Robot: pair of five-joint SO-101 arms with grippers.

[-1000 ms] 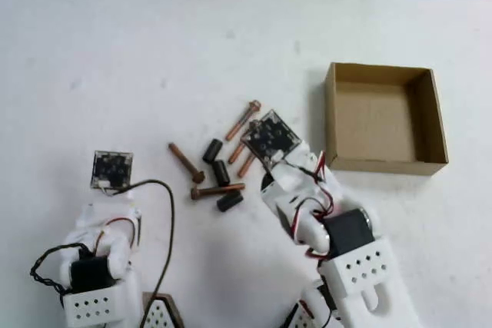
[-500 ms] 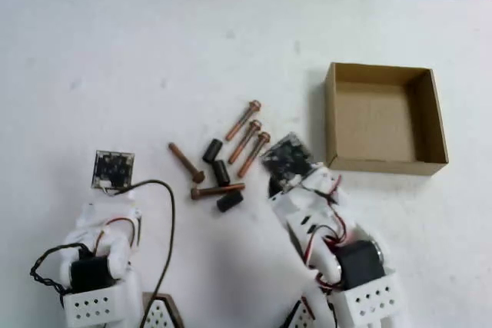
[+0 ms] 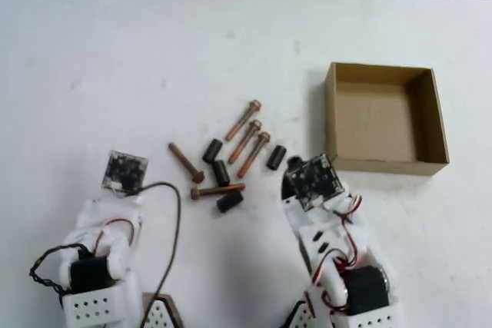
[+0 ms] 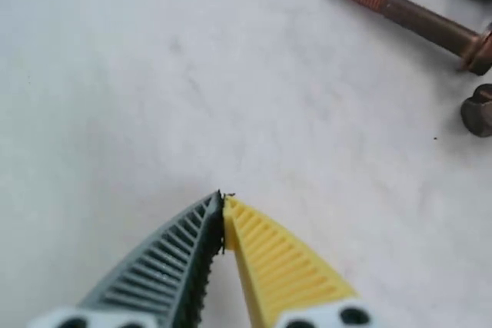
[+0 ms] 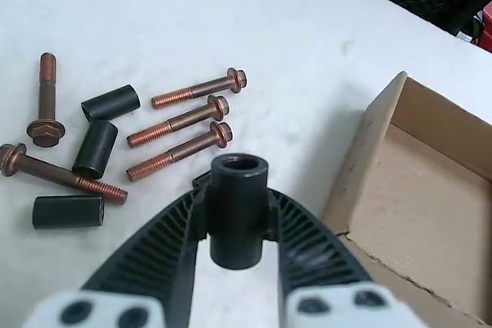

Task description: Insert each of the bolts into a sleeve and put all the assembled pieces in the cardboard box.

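Right gripper (image 5: pixel 237 193) has its jaws clamped on a black sleeve (image 5: pixel 238 220), open bore showing, just beside the three parallel bolts (image 5: pixel 178 121) and near the cardboard box (image 5: pixel 369 151). Over on the other side, the left gripper (image 4: pixel 223 201) hovers with tips pressed together above the table (image 4: pixel 115 74). Danger here: the hold on that round sleeve looks narrow, though the contact is hard to judge, so it could twist or squirt out when a bolt pushes in.

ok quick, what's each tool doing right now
left tool: closed, holding nothing
right tool: closed on a black sleeve
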